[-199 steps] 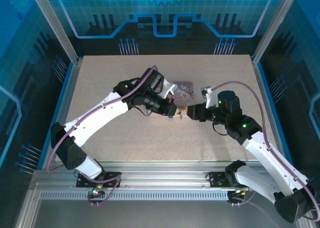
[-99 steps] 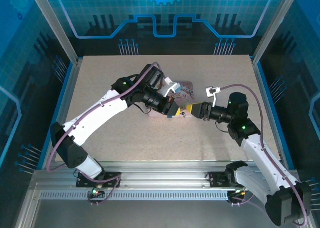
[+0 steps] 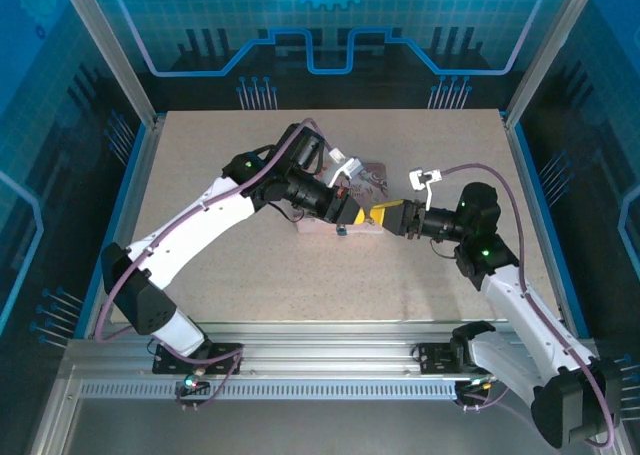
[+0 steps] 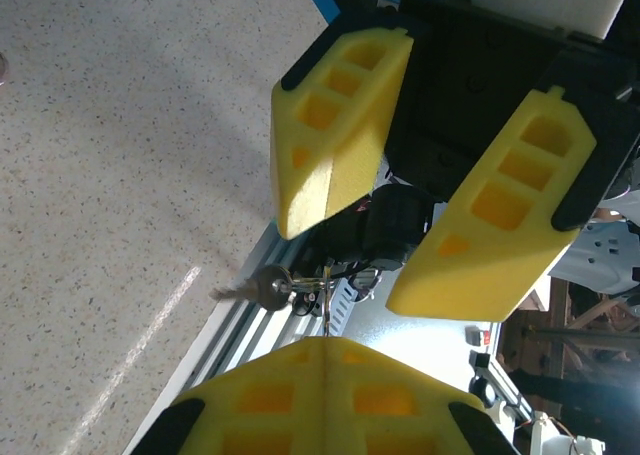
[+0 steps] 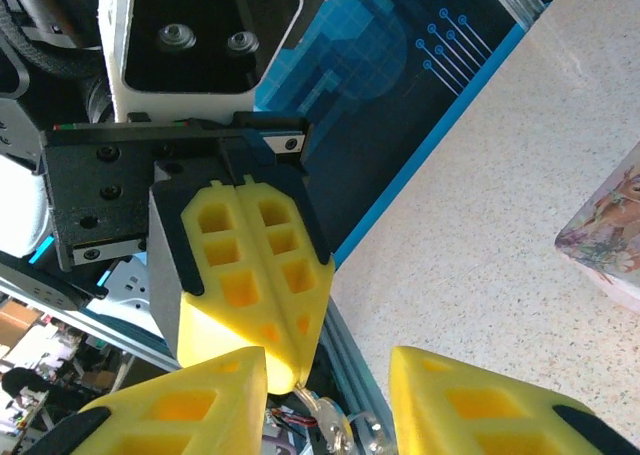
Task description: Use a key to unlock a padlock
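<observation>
Seen from above, two white robot arms reach in from the near edge of a speckled beige worktop [image 3: 420,285] and meet nose to nose at its middle, above a pink illustrated box [image 3: 372,173]; the left gripper [image 3: 352,213] points right and the right gripper [image 3: 380,218] points left, their yellow foam fingertips almost touching. The left gripper is clamped fully closed, its two fingers pressed flat together; from the very tip a small metal cluster pokes out, and the key [image 4: 268,287], dark and thin, juts sideways from it, held in the air above the worktop. The right gripper is open, its fingers spread apart; in its own wrist view the closed tip of the left gripper and the glinting key sit in the gap between those fingers, and no contact with them can be made out. The padlock [image 3: 341,231] appears as a tiny bluish speck at the near edge of the pink box, just below the left gripper in the overhead view; its detail is too small to make out.
</observation>
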### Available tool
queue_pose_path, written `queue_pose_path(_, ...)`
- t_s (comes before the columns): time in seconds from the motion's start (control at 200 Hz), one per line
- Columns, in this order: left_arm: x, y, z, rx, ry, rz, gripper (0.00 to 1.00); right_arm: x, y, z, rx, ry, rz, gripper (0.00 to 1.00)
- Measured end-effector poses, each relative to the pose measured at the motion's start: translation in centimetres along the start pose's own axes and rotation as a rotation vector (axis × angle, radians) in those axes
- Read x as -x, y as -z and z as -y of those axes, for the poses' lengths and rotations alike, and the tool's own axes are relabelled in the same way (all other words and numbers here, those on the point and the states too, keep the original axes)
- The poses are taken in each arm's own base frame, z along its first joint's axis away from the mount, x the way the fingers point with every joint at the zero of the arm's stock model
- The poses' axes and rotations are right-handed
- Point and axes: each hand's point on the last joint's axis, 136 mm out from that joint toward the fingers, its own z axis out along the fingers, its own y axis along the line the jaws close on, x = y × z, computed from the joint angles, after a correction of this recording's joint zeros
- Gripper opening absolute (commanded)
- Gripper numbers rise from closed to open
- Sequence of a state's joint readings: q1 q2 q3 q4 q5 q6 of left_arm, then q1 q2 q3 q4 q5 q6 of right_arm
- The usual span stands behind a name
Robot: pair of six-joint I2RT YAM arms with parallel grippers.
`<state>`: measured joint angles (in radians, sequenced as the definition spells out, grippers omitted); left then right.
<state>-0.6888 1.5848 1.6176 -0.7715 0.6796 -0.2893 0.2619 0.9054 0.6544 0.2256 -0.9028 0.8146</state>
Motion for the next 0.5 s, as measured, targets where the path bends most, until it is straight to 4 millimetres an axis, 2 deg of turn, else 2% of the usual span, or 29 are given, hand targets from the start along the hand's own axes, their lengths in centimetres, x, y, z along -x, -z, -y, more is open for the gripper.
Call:
queue_pose_path(0.105,0.14,0.05,-0.05,-0.004,-0.002,0.006,0.00,-0.23,-0.12,-0.22,0.010,0.004,-0.010,0.36)
queue_pose_path(0.395,0.16,0.11,-0.14,-0.008,0.011,0.014,0.00,-0.67,-0.12,-0.07,0.008,0.007,-0.027,0.24)
queue_pose_path(0.5,0.15,0.14,-0.28,-0.008,0.015,0.014,0.00,-0.80,-0.10,-0.02,0.006,0.004,-0.032,0.24)
